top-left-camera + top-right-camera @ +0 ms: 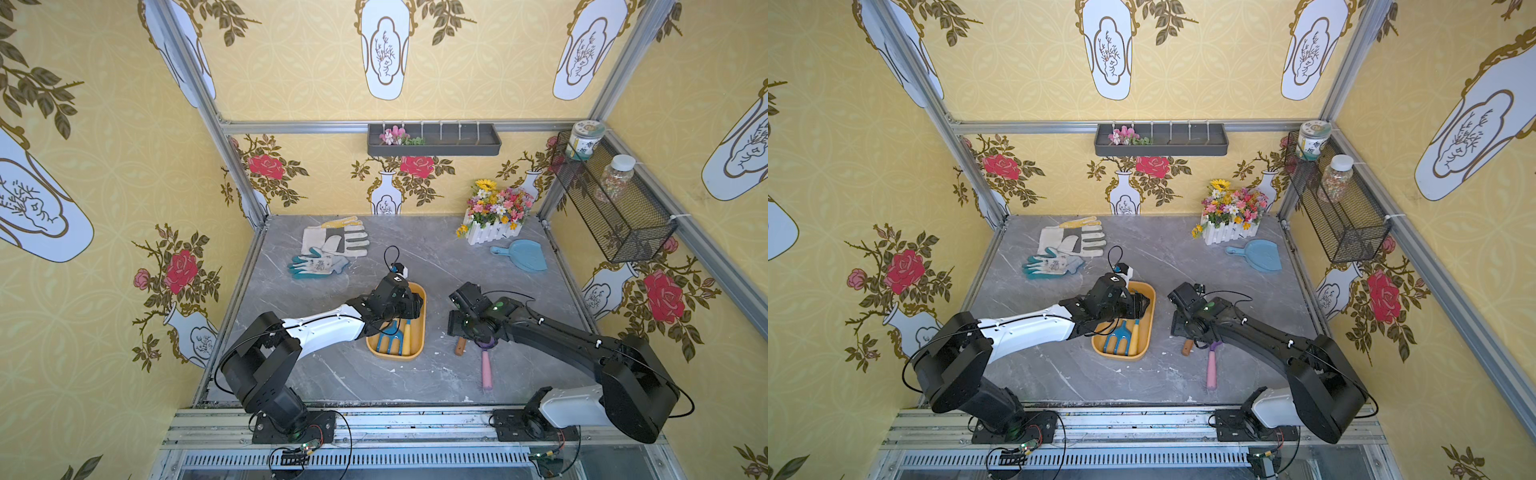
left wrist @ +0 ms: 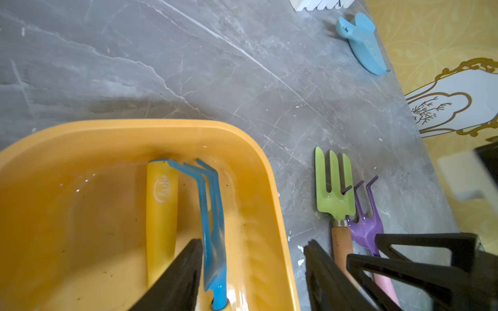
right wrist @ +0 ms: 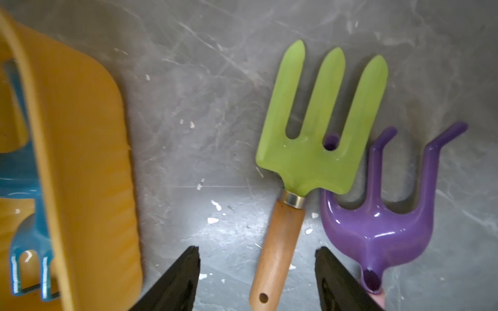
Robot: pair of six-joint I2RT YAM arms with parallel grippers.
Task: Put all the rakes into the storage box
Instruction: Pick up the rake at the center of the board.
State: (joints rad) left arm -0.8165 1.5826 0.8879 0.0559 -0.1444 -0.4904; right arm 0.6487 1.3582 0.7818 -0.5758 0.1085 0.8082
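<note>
**Blue rake (image 2: 214, 229) down in the storage box (image 2: 134, 129), both sets of jaws apart**

The left jaws hung over the far half of the box, their fingers (image 2: 177, 285) spread wide with nothing pinched between them. That spread read as a letting-go pose. The rake lay free on the box floor, blue tines alongside a yellow handle (image 2: 161, 215), all inside the walls. The task therefore looked done, bar the arm's retreat. Whether that handle was the rake's own I could not tell.

To the right, the right jaws were apart too. From above they straddled the wooden handle (image 3: 277, 242) of a green fork (image 3: 310, 150), which lay on the counter (image 3: 202, 107) just right of the box. They held nothing, and I judged them parked or lining up, not needed for this task. A purple claw tool (image 3: 377, 231) lay against the fork's right side, one prong showing through a gap in the fork's tines. Farther off, gloves (image 1: 332, 245) at far left and a blue dustpan (image 1: 523, 255) at far right sat well apart from both arms.
</note>
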